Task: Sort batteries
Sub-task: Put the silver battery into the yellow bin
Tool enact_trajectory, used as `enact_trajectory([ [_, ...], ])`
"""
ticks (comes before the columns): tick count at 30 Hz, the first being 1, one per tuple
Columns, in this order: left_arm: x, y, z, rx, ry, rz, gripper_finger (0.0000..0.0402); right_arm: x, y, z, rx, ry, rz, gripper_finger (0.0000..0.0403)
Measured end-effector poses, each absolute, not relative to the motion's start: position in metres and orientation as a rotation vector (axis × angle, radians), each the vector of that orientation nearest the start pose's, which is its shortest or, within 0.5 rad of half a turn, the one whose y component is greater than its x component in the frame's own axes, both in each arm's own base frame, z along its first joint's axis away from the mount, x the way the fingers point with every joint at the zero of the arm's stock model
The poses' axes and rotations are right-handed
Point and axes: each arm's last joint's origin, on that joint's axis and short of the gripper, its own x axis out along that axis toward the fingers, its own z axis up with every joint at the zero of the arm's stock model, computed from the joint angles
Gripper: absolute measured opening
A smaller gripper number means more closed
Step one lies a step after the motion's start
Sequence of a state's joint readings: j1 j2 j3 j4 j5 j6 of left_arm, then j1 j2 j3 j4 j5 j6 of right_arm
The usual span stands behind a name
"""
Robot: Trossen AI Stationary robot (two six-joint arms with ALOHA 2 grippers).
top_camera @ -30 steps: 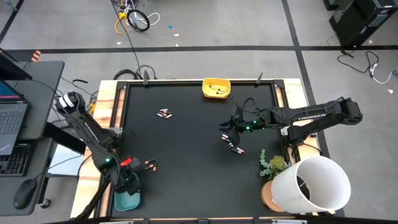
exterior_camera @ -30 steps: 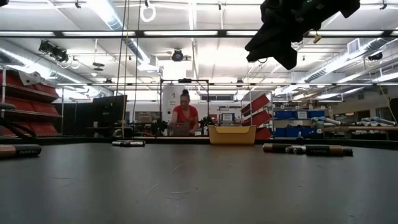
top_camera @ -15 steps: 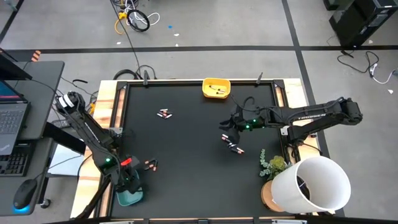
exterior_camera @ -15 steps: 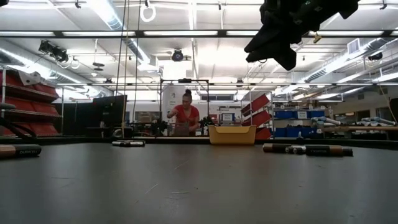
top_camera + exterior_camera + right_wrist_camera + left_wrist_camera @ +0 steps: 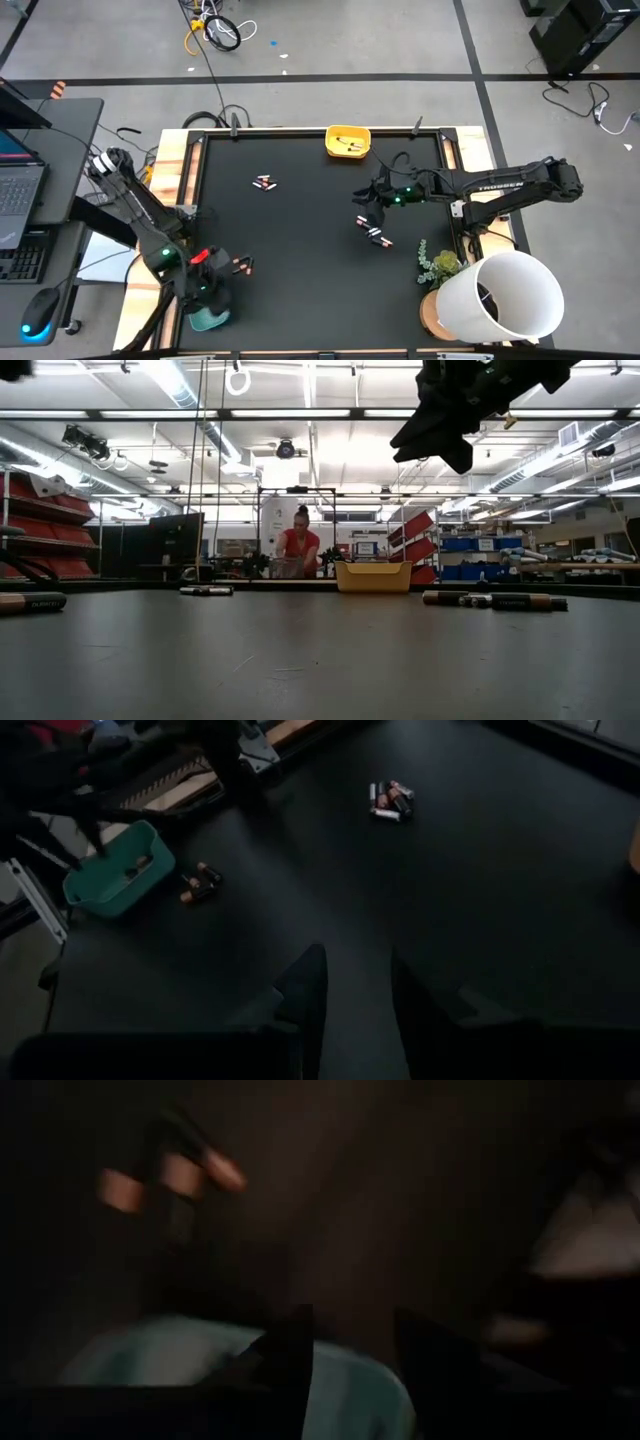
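Batteries lie in small clusters on the black desk [image 5: 300, 230]: one cluster [image 5: 264, 183] toward the far left part, a group of three near the left edge close to the near corner, and several [image 5: 376, 236] right of centre. More batteries rest inside a yellow tray [image 5: 347, 141] at the middle of the far edge. A teal tray [image 5: 208, 319] sits at the near left corner. The left end effector [image 5: 207, 293] is above that teal tray, fingers apart and holding nothing; a second ago it sat lower over the tray, and it has since lifted slightly toward the desk's middle. The right end effector [image 5: 366, 218] hovers just beside the right-hand batteries, fingers narrowly parted and empty, unchanged. Beyond the far edge, a person [image 5: 299, 547] stands in the room.
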State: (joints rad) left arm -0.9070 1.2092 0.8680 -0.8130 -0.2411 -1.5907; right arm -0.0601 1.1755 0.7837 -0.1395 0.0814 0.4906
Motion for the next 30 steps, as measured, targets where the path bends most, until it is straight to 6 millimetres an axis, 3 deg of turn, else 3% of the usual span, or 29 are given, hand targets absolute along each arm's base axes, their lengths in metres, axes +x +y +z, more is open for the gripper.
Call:
enact_trajectory([
  [12,0.159,-0.119,0.205,-0.704,1.242,0.529,0.0137,0.253,-0.018,0.265,0.493,0.434,-0.255,0.0101],
  [30,0.171,-0.088,0.174,-0.6,1.237,0.461,0.0154,0.253,-0.017,0.265,0.507,0.43,-0.251,0.0101],
])
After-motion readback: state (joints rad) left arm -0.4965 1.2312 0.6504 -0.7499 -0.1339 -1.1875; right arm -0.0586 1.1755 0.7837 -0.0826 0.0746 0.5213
